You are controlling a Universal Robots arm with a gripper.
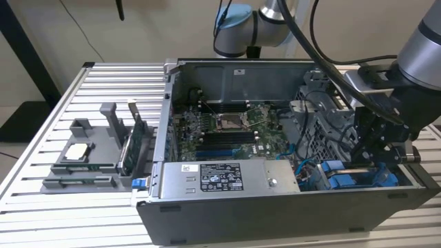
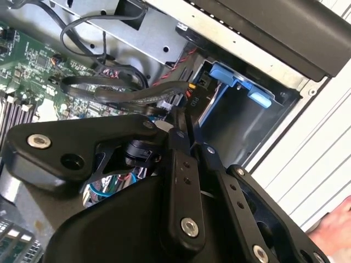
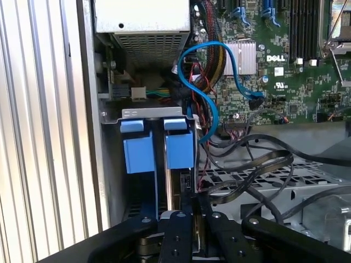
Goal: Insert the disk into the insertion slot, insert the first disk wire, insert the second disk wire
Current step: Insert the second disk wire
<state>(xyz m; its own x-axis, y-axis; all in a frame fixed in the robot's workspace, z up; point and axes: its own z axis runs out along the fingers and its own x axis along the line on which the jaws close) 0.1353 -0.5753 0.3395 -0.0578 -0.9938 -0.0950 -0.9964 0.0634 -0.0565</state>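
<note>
Tool [image 3: 193, 204] fingers look nearly closed, likely with something thin between them, tips down in the case corner. Just beyond the tips, the disk [image 3: 179, 149] sits on edge in the insertion slot [image 3: 151, 113], its blue carrier showing. It likely handles stiff, fairly heavy and shock-sensitive; the blue frame edges seem the safest hold. Farther off, a loose blue wire [image 3: 211, 101] curls, soft and springy.

**Silver arm, black tool**

Silver-grey tubular arm [image 1: 424, 46] with a pale blue joint cap [image 1: 233, 18] and black cables [image 1: 310, 36] looped alongside. Matt black tool [image 1: 377, 150] of flat linked bars, studded with round silver screw heads and small pin holes in both wrist views. Rounded black housing [image 2: 55, 156] behind the linkage.
</note>
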